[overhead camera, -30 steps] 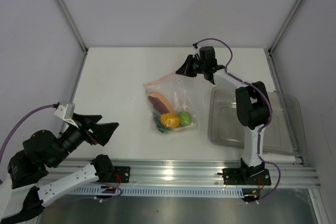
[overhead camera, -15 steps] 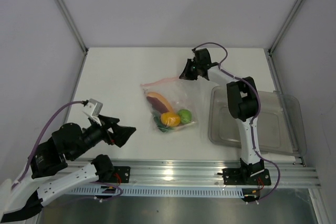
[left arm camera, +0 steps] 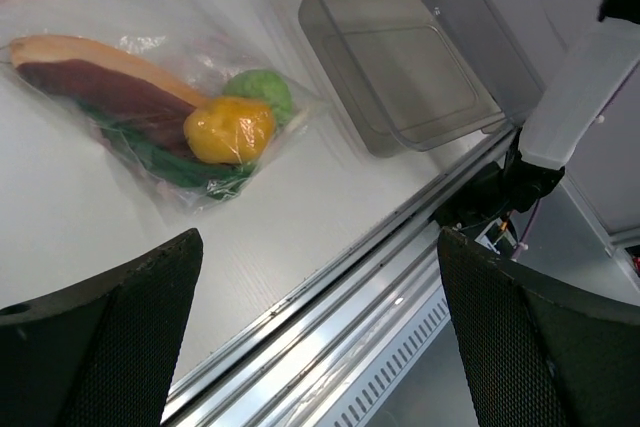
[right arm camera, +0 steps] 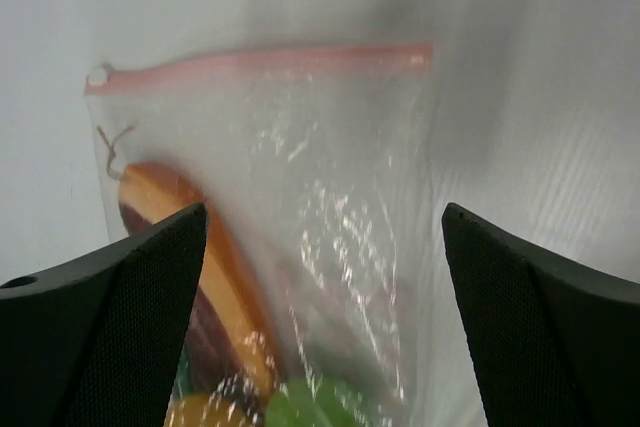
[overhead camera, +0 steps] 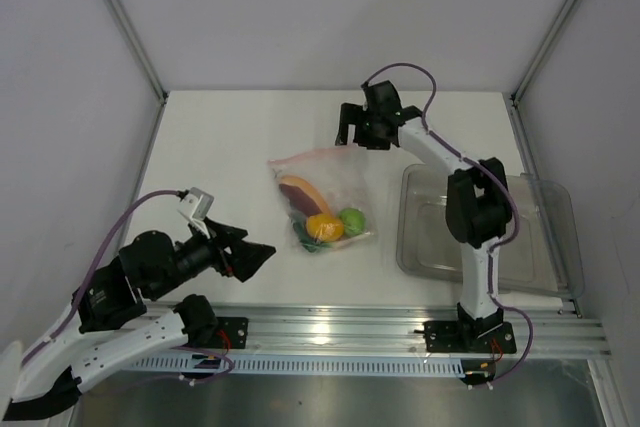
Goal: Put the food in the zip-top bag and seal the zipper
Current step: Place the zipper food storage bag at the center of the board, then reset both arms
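The zip-top bag (overhead camera: 325, 192) lies flat on the white table, and my right gripper (overhead camera: 365, 134) hovers open just beyond its far edge, touching nothing. The zipper (right arm camera: 260, 62) runs as one straight pink strip along that far edge. Inside the bag are the food pieces: a reddish-brown slice (overhead camera: 300, 191), a yellow-orange fruit (overhead camera: 322, 228), a green fruit (overhead camera: 351, 221) and a dark-green bit (overhead camera: 303, 238). My left gripper (overhead camera: 254, 248) is open and empty over the table's near left part, short of the bag (left arm camera: 150, 67). In the right wrist view the bag (right arm camera: 340, 197) fills the gap between the wide fingers (right arm camera: 110, 317).
A rigid clear tray (overhead camera: 550, 237) stands at the right of the table, beside the right arm's base link (overhead camera: 478, 217). The metal rail (overhead camera: 330, 327) runs along the near table edge. The tray (left arm camera: 420, 57) also shows in the left wrist view.
The right gripper has opened, let go of the bag's zipper edge and turned above it. The left arm has swung right, closer to the bag. The bag shifted slightly left.
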Controlling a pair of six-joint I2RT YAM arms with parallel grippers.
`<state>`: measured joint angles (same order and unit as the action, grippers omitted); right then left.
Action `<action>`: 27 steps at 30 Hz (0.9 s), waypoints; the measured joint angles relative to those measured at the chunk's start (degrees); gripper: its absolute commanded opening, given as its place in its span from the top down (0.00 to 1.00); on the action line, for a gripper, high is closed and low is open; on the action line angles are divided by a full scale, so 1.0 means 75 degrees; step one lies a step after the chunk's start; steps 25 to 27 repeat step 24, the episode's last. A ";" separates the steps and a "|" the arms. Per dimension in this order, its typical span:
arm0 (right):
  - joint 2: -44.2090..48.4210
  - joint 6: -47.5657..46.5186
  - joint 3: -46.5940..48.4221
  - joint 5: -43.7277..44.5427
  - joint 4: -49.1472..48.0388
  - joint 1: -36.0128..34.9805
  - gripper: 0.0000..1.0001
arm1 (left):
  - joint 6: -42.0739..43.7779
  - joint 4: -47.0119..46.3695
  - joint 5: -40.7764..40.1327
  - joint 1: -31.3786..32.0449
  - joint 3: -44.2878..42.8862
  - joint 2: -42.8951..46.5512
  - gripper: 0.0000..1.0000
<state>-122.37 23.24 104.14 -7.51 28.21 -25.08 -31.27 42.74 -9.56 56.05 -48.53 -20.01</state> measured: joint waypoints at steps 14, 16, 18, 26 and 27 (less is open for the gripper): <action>0.8813 0.0140 -0.5674 0.1836 0.0259 -0.0930 0.01 | -0.0367 -0.2728 0.1682 -0.1868 0.0105 -0.3080 0.01; 0.9908 0.0254 -0.6371 0.1979 0.0286 -0.0938 0.01 | -0.0458 -0.3206 0.1848 -0.2200 0.0163 -0.3241 0.00; 1.0730 0.0420 -0.6866 0.2119 0.0466 -0.0941 0.01 | -0.0525 -0.3593 0.1990 -0.2428 0.0166 -0.3375 0.00; 1.2799 0.1160 -0.8265 0.2296 0.0542 -0.0944 0.00 | -0.0933 -0.4500 0.2358 -0.2929 0.0603 -0.3439 0.01; 1.2799 0.1160 -0.8265 0.2296 0.0542 -0.0944 0.00 | -0.0933 -0.4500 0.2358 -0.2929 0.0603 -0.3439 0.01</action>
